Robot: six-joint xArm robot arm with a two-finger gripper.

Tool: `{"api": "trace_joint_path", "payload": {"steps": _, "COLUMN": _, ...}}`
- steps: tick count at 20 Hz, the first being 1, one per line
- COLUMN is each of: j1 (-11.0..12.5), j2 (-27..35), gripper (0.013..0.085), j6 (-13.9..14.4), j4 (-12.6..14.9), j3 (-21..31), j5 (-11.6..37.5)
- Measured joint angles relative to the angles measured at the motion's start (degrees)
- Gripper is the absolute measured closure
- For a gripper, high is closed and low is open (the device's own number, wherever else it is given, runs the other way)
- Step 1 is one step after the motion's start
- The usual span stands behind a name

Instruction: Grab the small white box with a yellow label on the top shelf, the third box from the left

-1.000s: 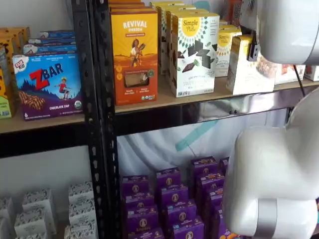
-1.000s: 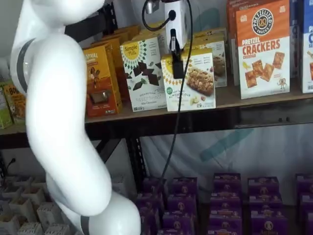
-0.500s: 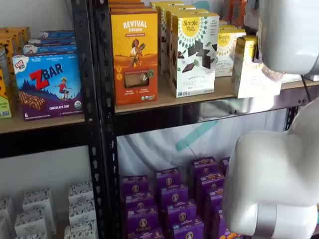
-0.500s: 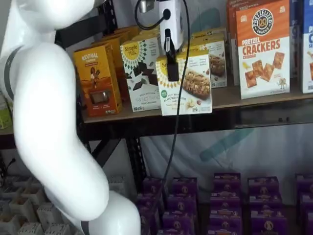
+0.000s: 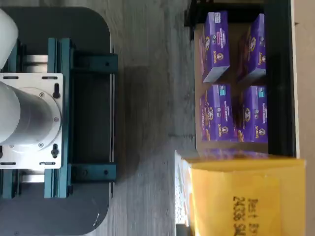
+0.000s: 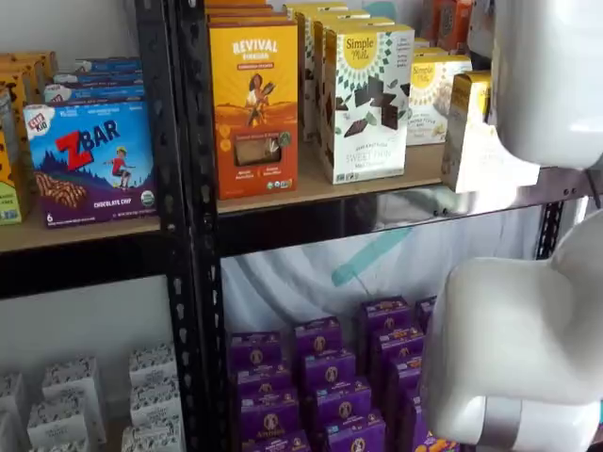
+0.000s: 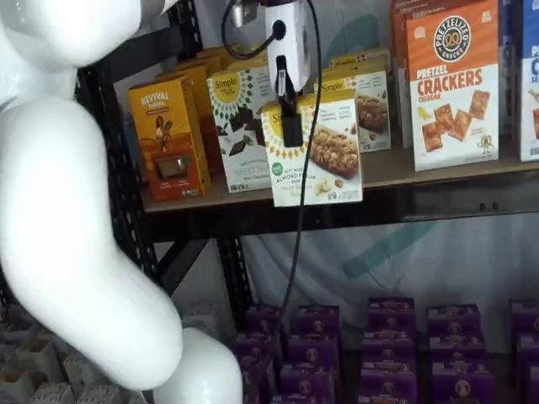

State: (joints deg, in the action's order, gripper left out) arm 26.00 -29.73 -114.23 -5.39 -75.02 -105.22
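Note:
My gripper [image 7: 293, 126] is shut on the small white box [image 7: 324, 151], with one black finger down its front face. It holds the box upright, just off the front edge of the top shelf [image 7: 438, 168]. The box shows its yellow Simple Mills label and a baked-goods picture. In a shelf view its yellow side [image 6: 468, 132] shows, partly behind my white arm [image 6: 546, 75]. In the wrist view the box's yellow face [image 5: 246, 196] fills the corner near the camera.
On the top shelf [image 6: 311, 188] stand a taller Simple Mills box [image 7: 240, 126], an orange Revival box [image 7: 164, 139], more small Simple Mills boxes [image 7: 366, 101] and a pretzel crackers box [image 7: 453, 84]. Blue ZBAR boxes [image 6: 89, 160] stand to the left. Purple boxes [image 7: 387, 337] fill the shelf below.
The gripper has drawn the small white box forward off the shelf board; the box now hangs in front of the black beam.

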Motion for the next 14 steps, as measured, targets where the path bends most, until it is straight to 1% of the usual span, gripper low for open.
{"api": "trace_joint_path", "payload": {"steps": 6, "j1": 0.4, "j2": -0.4, "gripper": 0.065, "j6": -0.1, "j4": -1.0, "j3": 0.3, "j5": 0.1}}
{"api": "trace_joint_path", "payload": {"steps": 14, "j1": 0.9, "j2": 0.4, "gripper": 0.065, "j6": -0.8, "j4": -0.3, "j3": -0.8, "j5": -1.1}}
